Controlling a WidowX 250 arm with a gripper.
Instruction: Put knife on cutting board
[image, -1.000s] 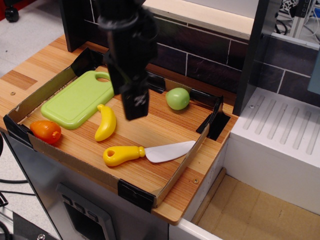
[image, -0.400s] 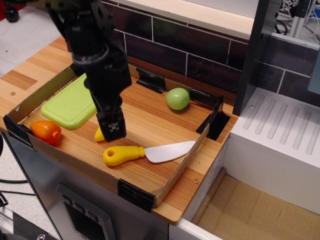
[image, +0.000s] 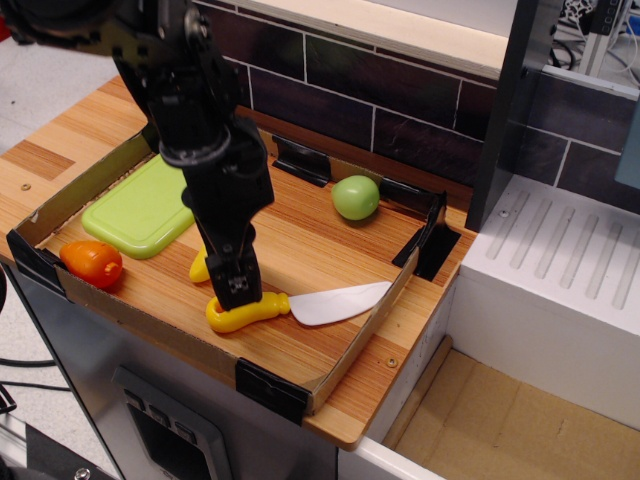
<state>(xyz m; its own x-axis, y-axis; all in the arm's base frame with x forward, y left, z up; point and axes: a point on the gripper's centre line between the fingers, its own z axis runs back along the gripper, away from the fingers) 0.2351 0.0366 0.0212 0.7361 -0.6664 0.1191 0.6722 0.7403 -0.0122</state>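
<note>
The knife lies near the front edge of the wooden tray, its white blade pointing right and its yellow handle to the left. My black gripper stands low over the left part of the handle and partly hides its hole end. Its fingers look like one dark block, but they are apart; I cannot tell whether they touch the handle. The light-green cutting board lies flat at the back left of the tray, and my arm covers its right part.
A yellow banana lies just behind the gripper, mostly hidden. An orange toy sits at the tray's front-left corner. A green ball sits at the back right. Low cardboard walls ring the tray, and a white dish rack stands to the right.
My gripper has moved from above the tray's middle, forward and down, to the knife's handle. The knife and the other objects have not moved.
</note>
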